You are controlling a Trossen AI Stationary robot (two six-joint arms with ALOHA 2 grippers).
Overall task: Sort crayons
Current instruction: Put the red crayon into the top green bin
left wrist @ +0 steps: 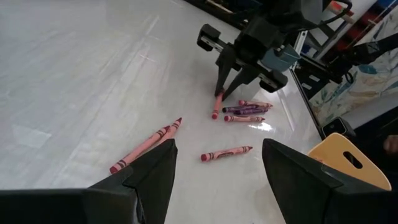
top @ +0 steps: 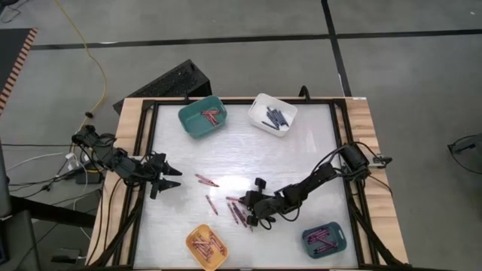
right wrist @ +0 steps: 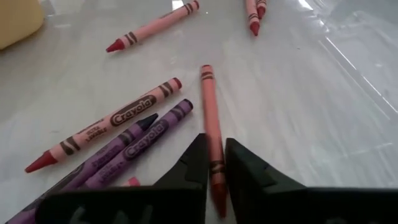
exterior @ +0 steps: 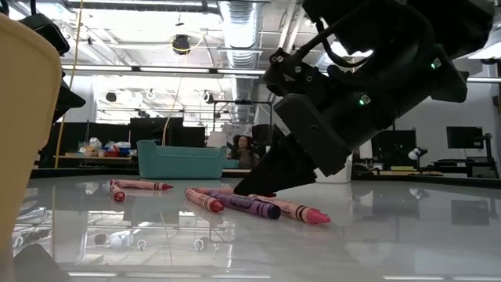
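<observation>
Bright ceiling strip lights [exterior: 168, 70] overhead wash the glossy white table [top: 241, 150], leaving a glare patch just beside the loose crayons [top: 237, 213] and mirror-like reflections under them. Shadows beneath the crayons are faint and soft. Seen level with the table, the yellow bin [exterior: 23, 133] nearest that camera is a blurred, unfocused mass.

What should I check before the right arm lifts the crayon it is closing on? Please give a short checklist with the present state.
1. Right gripper straddles one red crayon: ok.
2. Fingers fully closed on it: cannot tell.
3. Purple crayon beside it stays outside the fingers: ok.
4. Crayon lies flat on the table: ok.
5. Left gripper waits apart at the left side, open: ok.
</observation>
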